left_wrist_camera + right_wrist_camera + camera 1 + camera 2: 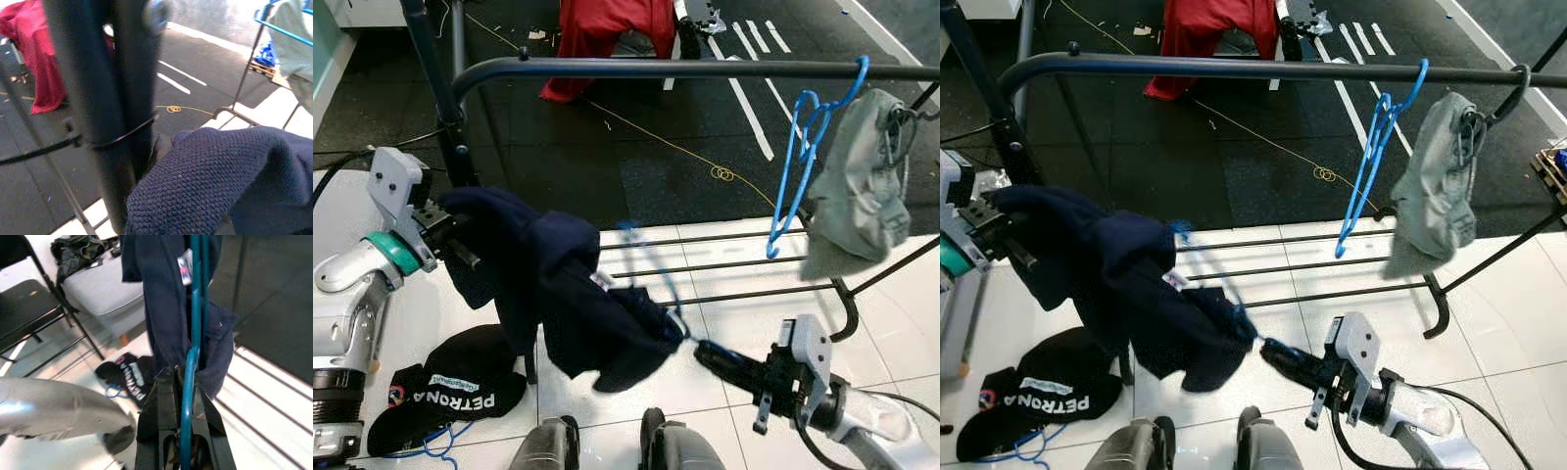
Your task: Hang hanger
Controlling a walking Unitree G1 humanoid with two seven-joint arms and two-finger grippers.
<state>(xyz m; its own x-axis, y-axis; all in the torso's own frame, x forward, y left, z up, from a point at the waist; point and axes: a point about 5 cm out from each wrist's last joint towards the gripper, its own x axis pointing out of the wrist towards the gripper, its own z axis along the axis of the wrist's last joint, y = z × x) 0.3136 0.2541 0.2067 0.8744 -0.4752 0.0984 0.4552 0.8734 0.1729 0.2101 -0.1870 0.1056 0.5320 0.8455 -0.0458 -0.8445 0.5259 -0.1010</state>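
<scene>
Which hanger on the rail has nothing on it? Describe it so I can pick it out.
Follow the black rail across the rack toward its right end. There a bare blue hanger hooks over it, just left of the grey garment. The other blue hanger is off the rail, held in the right gripper while the left one holds up the navy sweater.

The head views are evenly bright and mostly sharp, the white floor tiles (734, 323) at 6 o'clock reflecting a soft sheen while the dark mat (607, 147) toward 12 o'clock stays dim; the blue hanger (651, 269) inside the navy garment (558, 294) is smeared with motion blur. The left wrist view is soft, its near black pole (102, 107) out of focus and the background at 1 o'clock washed out by glare. The right wrist view is blurred throughout, with a bright highlight on the silver arm (54, 406) at 8 o'clock.
</scene>
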